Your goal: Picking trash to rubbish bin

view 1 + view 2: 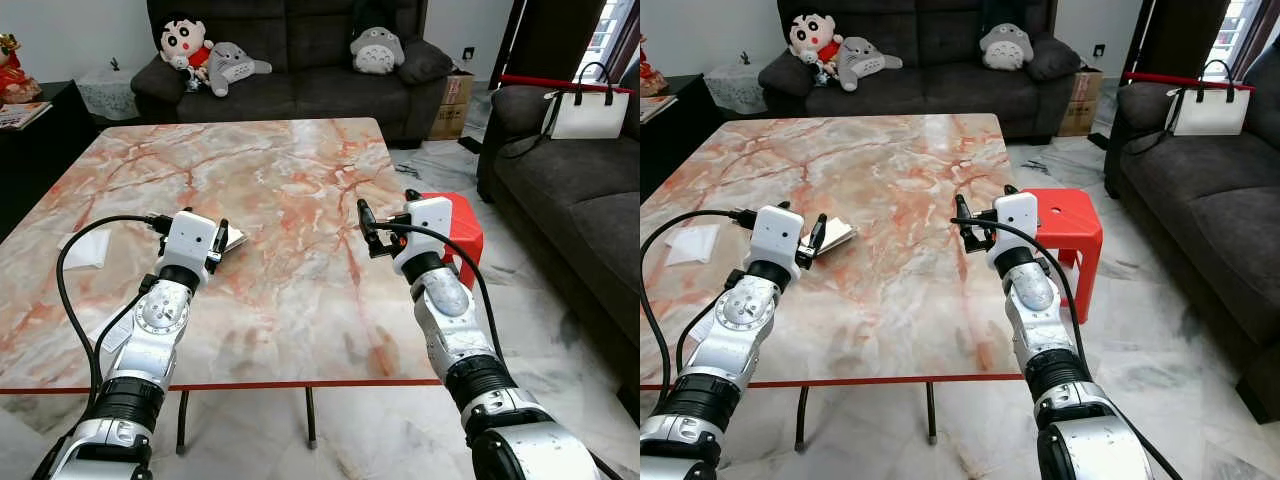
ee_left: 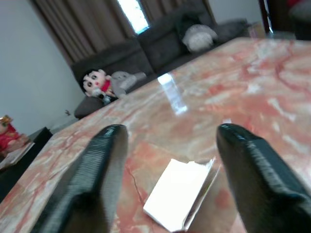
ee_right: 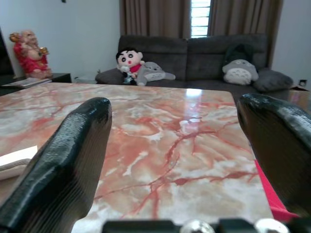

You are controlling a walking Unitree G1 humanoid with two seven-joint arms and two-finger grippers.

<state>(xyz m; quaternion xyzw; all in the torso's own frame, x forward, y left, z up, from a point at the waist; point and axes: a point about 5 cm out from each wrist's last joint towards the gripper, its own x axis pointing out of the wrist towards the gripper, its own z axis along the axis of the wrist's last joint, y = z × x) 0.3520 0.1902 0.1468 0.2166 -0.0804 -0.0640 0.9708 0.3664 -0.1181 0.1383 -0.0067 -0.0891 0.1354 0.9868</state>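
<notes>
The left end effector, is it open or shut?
Open: the left end effector shows its two fingers apart, white paper scrap lying between them.

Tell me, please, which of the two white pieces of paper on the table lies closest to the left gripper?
The folded white paper right in front of the open left gripper; the other white paper lies apart, near the table's left edge.

Both arms forward, left end effector [image 2: 165, 179] and right end effector [image 3: 180, 160] — fingers apart
</notes>
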